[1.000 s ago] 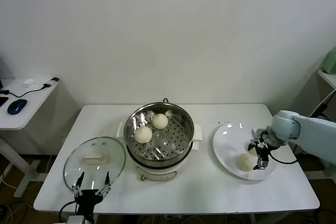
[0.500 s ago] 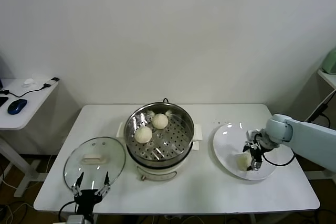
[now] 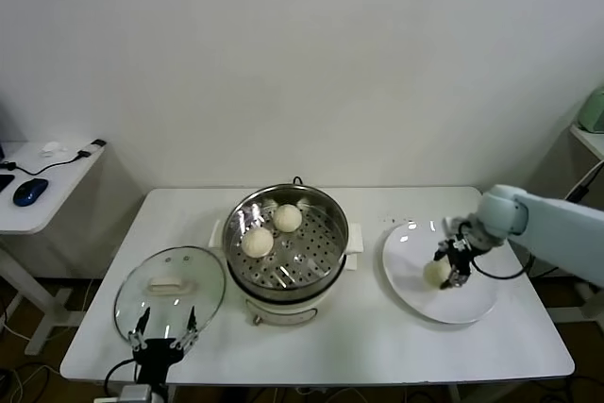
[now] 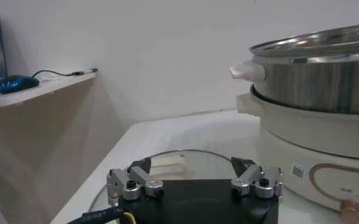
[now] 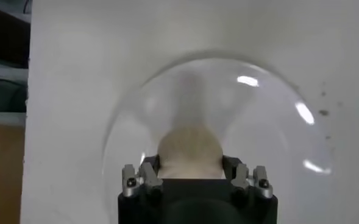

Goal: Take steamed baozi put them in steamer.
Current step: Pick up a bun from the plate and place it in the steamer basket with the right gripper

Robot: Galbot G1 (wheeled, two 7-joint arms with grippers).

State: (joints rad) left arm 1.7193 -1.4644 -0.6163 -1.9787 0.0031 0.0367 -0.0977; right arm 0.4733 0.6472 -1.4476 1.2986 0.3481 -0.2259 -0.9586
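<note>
Jaws of right gripper (image 3: 450, 266) clamp baozi (image 3: 436, 272) — over plate (image 3: 415, 292).

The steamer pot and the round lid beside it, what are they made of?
The steamer looks like shiny polished steel, since it mirrors the light, on a cream, probably plastic base. The lid looks like clear glass, since the table shows through it, with a cream handle.
</note>
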